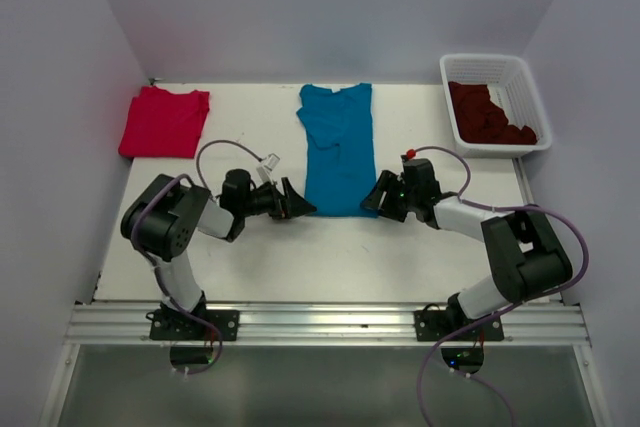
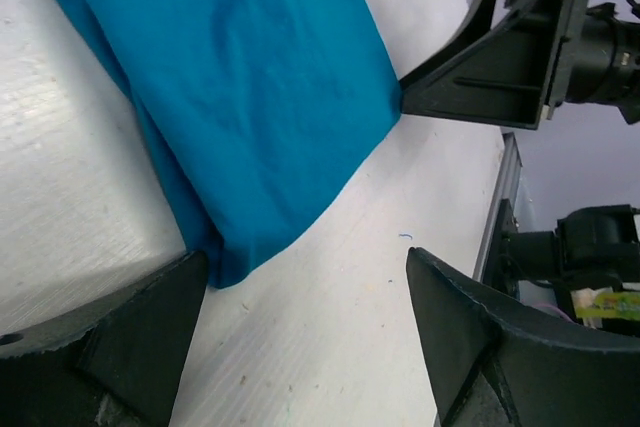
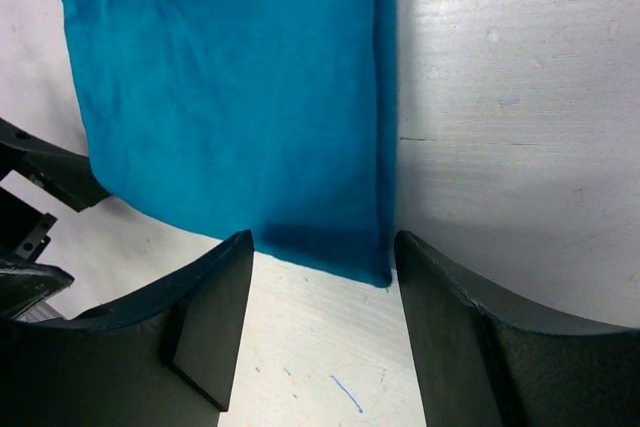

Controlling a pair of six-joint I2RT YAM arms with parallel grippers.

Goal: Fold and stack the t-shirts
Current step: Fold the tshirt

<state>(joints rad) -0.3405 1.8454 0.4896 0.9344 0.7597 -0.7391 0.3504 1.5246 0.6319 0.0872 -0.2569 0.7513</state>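
Note:
A teal t-shirt (image 1: pixel 338 147) lies folded into a long strip in the middle of the table, collar at the far end. My left gripper (image 1: pixel 297 204) sits low at its near left corner, open; the teal t-shirt's (image 2: pixel 250 87) hem corner lies just inside the left fingertip of this gripper (image 2: pixel 305 262). My right gripper (image 1: pixel 372 199) is open at the near right corner. In the right wrist view the gripper (image 3: pixel 322 242) straddles the teal hem (image 3: pixel 240 97) just ahead of its tips. A red t-shirt (image 1: pixel 165 120) lies folded at the back left. Dark maroon t-shirts (image 1: pixel 490 115) fill the basket.
The white lattice basket (image 1: pixel 533 97) stands at the back right corner. Walls close the table on the left, back and right. A metal rail (image 1: pixel 320 322) runs along the near edge by the arm bases. The right gripper's fingers (image 2: pixel 480 57) show opposite in the left wrist view.

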